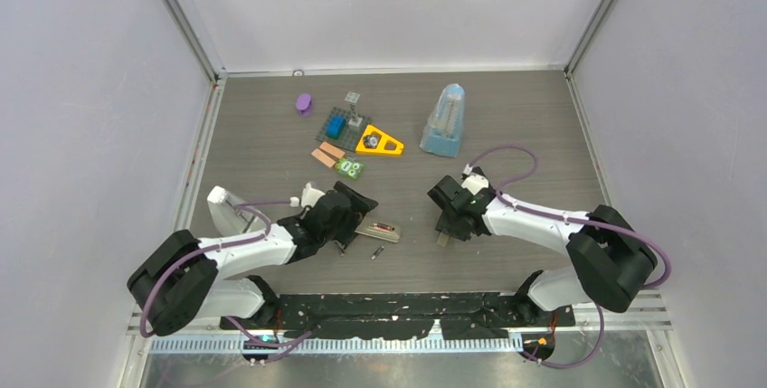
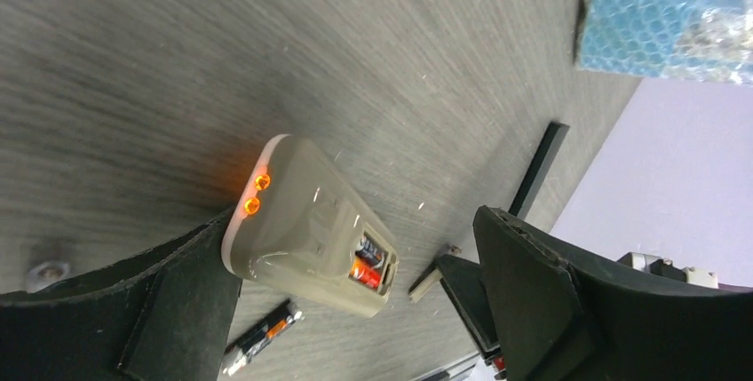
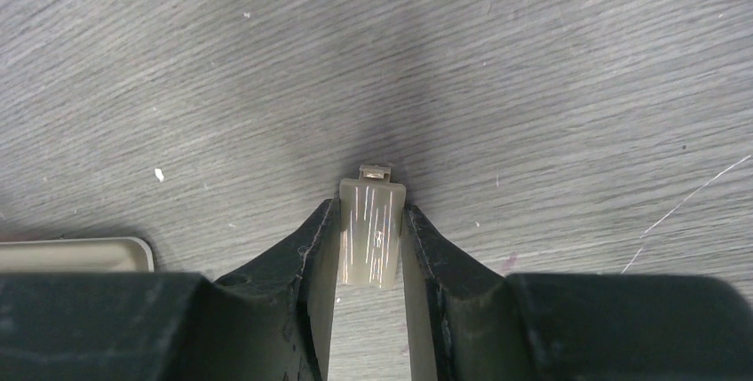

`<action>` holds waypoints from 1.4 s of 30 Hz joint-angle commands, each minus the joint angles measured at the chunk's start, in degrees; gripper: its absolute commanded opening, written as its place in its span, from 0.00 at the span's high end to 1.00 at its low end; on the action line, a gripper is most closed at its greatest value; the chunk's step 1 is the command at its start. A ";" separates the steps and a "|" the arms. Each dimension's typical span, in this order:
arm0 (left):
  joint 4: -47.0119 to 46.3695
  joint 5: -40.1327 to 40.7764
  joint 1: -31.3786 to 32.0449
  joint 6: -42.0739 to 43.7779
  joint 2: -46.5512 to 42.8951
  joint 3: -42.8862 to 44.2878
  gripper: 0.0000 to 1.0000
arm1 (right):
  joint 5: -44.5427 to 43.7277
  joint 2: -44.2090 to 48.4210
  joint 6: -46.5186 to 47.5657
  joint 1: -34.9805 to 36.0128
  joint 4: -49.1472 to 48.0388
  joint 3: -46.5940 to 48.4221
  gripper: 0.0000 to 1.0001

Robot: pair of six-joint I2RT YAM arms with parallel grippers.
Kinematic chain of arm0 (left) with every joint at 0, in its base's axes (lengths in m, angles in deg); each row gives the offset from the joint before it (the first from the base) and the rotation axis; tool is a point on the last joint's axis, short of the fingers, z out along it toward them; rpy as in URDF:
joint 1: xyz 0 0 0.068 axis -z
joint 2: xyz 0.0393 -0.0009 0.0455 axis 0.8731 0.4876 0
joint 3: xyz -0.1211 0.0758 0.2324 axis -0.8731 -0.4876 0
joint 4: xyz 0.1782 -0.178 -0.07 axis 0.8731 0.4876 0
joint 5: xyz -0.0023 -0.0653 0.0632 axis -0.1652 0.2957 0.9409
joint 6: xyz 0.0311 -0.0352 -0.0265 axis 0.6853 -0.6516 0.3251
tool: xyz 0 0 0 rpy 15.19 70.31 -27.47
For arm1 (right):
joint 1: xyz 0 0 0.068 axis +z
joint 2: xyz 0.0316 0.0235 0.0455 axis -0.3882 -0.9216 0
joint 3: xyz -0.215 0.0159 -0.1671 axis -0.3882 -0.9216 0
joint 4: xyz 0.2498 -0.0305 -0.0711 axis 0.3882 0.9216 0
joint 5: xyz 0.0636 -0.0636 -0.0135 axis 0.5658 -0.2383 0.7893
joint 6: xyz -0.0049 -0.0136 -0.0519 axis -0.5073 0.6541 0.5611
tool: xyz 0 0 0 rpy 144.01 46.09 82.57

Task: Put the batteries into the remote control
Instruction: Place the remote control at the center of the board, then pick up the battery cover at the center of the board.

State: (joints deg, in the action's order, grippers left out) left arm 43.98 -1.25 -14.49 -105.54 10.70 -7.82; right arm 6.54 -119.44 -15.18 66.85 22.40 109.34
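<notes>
The remote control (image 2: 297, 226) lies back-up on the table with two orange lights at one end. Its open compartment shows batteries (image 2: 368, 261) with red-orange wrap. One loose battery (image 2: 262, 335) lies beside it, also seen from the top view (image 1: 377, 252). My left gripper (image 2: 355, 239) is open, with a finger on each side of the remote (image 1: 377, 228). My right gripper (image 3: 371, 221) is shut on a small beige battery cover (image 3: 373, 234) and holds it at the table, right of the remote (image 3: 75, 255). Another battery shows end-on by my left gripper.
At the back stand a clear-blue container (image 1: 443, 121), a yellow triangle (image 1: 380, 142), a grey plate with a blue block (image 1: 342, 123), a purple piece (image 1: 304, 103), orange pieces (image 1: 327, 155) and a green card (image 1: 349, 168). A flat black strip (image 2: 537, 168) nearby is part of my right arm.
</notes>
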 commanded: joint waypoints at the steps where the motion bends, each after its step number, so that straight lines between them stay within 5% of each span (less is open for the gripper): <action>1: 20.00 -1.00 0.69 0.49 -1.40 3.31 0.01 | 1.23 3.11 -1.82 -0.12 -0.98 -0.61 0.76; 9: 28.09 -1.51 0.78 0.90 -4.45 5.65 0.00 | 2.46 5.76 -2.18 -0.07 -1.05 -0.83 0.76; 18: 25.86 -2.31 1.01 8.77 -8.80 7.50 0.00 | 5.70 11.87 -3.51 -0.07 -1.10 -0.34 0.76; 32: -10.80 -18.95 3.67 42.53 -16.39 2.15 0.15 | 17.74 20.77 -16.52 -0.11 -6.30 -0.45 0.76; 42: -22.07 -25.40 5.57 43.88 -12.77 1.69 0.18 | 22.03 23.57 -25.51 -0.12 -10.82 -1.74 0.76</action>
State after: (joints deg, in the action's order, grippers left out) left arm 29.79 -22.95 -10.01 -64.71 -4.31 -8.10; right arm 26.58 -97.36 -35.70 66.85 14.86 107.77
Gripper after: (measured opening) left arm 0.831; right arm 0.341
